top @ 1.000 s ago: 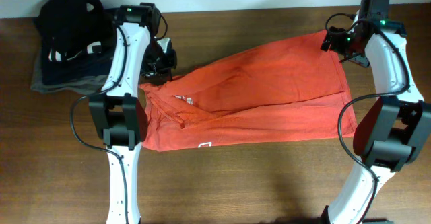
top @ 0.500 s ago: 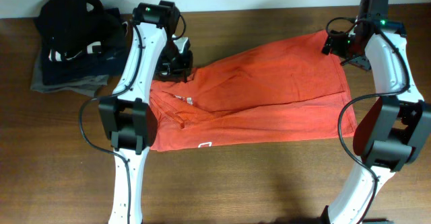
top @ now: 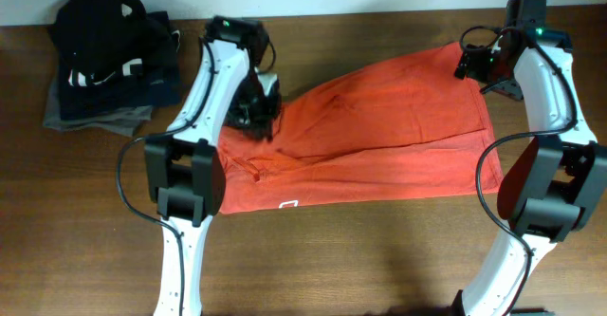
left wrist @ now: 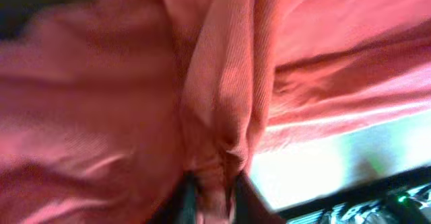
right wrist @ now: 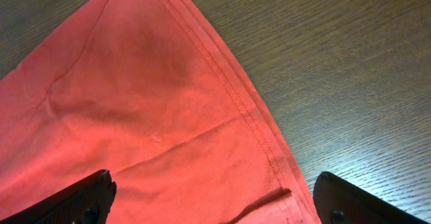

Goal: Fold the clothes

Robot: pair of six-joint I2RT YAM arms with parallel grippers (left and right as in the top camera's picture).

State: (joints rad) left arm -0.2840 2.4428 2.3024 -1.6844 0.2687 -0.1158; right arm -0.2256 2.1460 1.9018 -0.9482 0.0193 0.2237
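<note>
The orange-red T-shirt lay spread across the middle of the dark wooden table. It formed a rough, slanting oblong with soft creases running along its length. A small white printed mark showed near its front edge. At the far left corner of the table sat a slumped pile of dark garments, black on top with navy and grey beneath, well apart from the shirt.

The left gripper was raised above the table at the shirt's left end, where the cloth was rumpled. From its wrist camera the fabric showed a fine ribbed knit. A narrow ridge of it was gathered into a vertical fold between the two dark fingers, with loose folds billowing to either side.

The right gripper was at the shirt's far right corner. In its own view the black fingertips stood wide apart at the bottom corners, with nothing between them. The cloth beneath was smooth and flat, narrowing away to a point. A neat hem with a double row of stitching edged it, and bare, streaky wood grain lay beyond. I could not tell whether those fingers touched the cloth.
</note>
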